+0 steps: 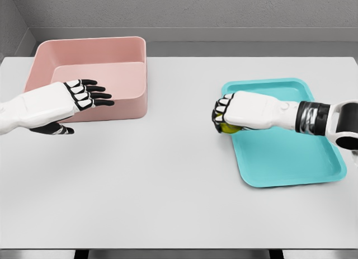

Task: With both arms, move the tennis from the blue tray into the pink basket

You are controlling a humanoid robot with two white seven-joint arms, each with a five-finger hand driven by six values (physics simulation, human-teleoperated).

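A yellow-green tennis ball (228, 128) shows only as a sliver under my right hand (222, 117), whose fingers are curled around it at the left edge of the blue tray (291, 158). The pink basket (89, 57) stands at the back left of the table. My left hand (89, 97) hovers in front of the basket's front wall, fingers stretched out flat and holding nothing.
The white table (156, 180) spreads wide between the basket and the tray. A grey wall runs along its far edge.
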